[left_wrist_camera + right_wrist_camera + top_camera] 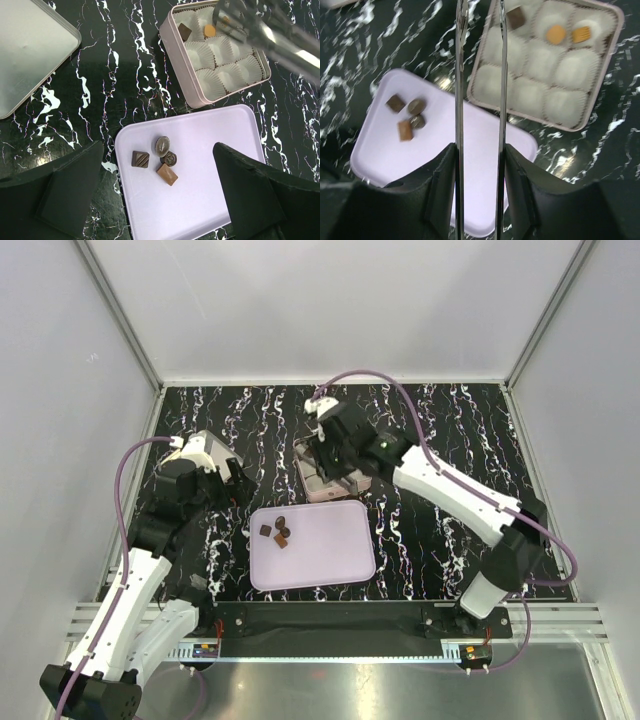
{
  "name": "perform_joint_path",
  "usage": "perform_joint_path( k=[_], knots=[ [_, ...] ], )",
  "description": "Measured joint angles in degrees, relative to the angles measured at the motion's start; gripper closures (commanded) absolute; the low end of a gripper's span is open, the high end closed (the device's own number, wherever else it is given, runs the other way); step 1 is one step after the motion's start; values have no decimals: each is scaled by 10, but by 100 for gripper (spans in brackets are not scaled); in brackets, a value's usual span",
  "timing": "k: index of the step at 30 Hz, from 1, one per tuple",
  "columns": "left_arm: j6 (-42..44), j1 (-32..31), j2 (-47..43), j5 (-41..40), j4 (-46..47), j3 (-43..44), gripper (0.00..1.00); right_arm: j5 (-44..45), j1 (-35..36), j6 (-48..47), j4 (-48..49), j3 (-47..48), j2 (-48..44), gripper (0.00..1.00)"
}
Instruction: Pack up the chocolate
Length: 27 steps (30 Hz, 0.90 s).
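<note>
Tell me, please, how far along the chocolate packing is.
Done: one dark piece and two orange pieces sit in the tin. In hand: the right gripper holds tongs above it. Remaining: four pieces on the tray.

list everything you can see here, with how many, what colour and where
table: one, black with white veins, under everything
tray: one, pale lilac, near middle of the table
chocolates on the tray: four, three dark brown and one lighter brown, clustered at its left side
tin: one, pink, square, just beyond the tray
paper cups: nine, white, lining the tin
chocolates in the tin: three, one dark brown and two orange, in one row of cups
lid: one, silver, left of the tin
tongs: one pair, metal, in the right gripper, over the tin
left gripper: black, open, empty, over the table between the lid and the tray
right gripper: black, closed on the tongs
</note>
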Motion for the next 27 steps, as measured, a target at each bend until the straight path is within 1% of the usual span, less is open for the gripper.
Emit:
perform_joint_path(
  k=[4,7,14,20,27],
  knots=[
    [0,1,0,-2,0,0,1,4,60,5,19,-66,-41,52],
    [0,1,0,-5,0,0,1,4,101,19,28,-119,-51,52],
    [0,1,0,-14,0,0,1,3,162,77,50,-218,-67,52],
    [0,2,3,-18,0,0,1,4,222,122,62,-231,-81,52],
    [0,2,5,-18,-1,0,1,18,249,150,65,-231,-80,51]
  ],
)
